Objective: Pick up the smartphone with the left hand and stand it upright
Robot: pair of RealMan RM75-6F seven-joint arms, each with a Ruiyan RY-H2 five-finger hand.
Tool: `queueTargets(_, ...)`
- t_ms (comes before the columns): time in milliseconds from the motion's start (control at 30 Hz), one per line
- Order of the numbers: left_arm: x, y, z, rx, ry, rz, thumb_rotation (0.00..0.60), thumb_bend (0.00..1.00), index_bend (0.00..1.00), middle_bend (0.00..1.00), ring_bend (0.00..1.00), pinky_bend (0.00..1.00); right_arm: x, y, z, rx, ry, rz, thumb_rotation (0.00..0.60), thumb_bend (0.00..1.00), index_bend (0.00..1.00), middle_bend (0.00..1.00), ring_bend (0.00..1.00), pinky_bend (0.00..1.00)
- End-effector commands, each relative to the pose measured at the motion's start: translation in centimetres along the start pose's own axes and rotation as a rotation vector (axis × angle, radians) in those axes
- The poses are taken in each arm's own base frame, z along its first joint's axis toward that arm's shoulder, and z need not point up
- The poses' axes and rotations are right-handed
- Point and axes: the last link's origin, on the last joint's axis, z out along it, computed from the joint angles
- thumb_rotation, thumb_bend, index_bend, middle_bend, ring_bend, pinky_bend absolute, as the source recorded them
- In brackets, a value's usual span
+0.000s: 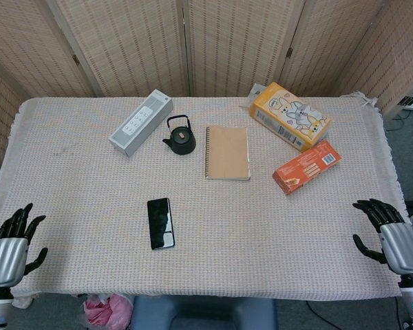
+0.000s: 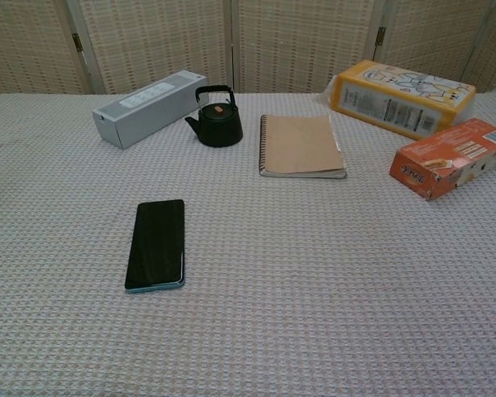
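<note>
A black smartphone lies flat, screen up, on the woven tablecloth, left of the middle; the chest view shows the smartphone at its left. My left hand hovers at the table's near left corner, far to the left of the phone, fingers spread and holding nothing. At the near right edge my right hand is likewise open and empty. Neither hand appears in the chest view.
Toward the back stand a grey power strip box, a black teapot, a brown spiral notebook, a yellow carton and an orange box. Folding wicker screens close off the far side.
</note>
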Motion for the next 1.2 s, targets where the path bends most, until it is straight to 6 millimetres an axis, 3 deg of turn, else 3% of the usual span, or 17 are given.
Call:
queueTargets(33, 0.1, 0.7, 2.6, -0.139, 0.022, 0.014, 0.6, 0.33, 0.22, 0.04, 0.02, 0.17, 0.3, -0.1, 0.1, 0.005, 0.005, -0.009, 0.6, 0.29, 0.22, 0.19, 0.14, 0.18)
queueTargets(433, -1.1, 5.2, 10.8, -0.574, 0.018, 0.129, 0.6, 0.33, 0.23, 0.04, 0.03, 0.17, 0.7, -0.9, -0.4, 0.006, 0.01, -0.031, 0.6, 0.29, 0.22, 0.19, 0.14, 0.18)
queueTargets(733, -2.3, 10.6, 13.0, -0.868, -0.032, 0.289, 0.6, 0.33, 0.18, 0.04, 0.03, 0.17, 0.9, -1.3, -0.7, -0.004, 0.008, -0.044, 0.6, 0.29, 0.22, 0.19, 0.14, 0.18)
queueTargets(933, -2.4, 13.8, 13.6, -0.918, -0.119, 0.35, 0.6, 0.33, 0.14, 0.02, 0.03, 0.17, 0.9, -1.2, -0.8, -0.014, 0.006, -0.045, 0.6, 0.29, 0.22, 0.19, 0.14, 0.18)
queueTargets(1067, -2.4, 15.8, 14.1, -0.932, -0.163, 0.387, 0.6, 0.39, 0.1, 0.02, 0.03, 0.17, 0.9, -1.1, -0.8, -0.019, 0.005, -0.044, 0.6, 0.29, 0.22, 0.19, 0.14, 0.18)
queueTargets(1200, -2.3, 17.6, 14.9, -0.93, -0.217, 0.435, 0.6, 0.54, 0.09, 0.02, 0.03, 0.17, 1.0, -1.1, -0.8, -0.019, 0.006, -0.044, 0.6, 0.29, 0.22, 0.19, 0.14, 0.18)
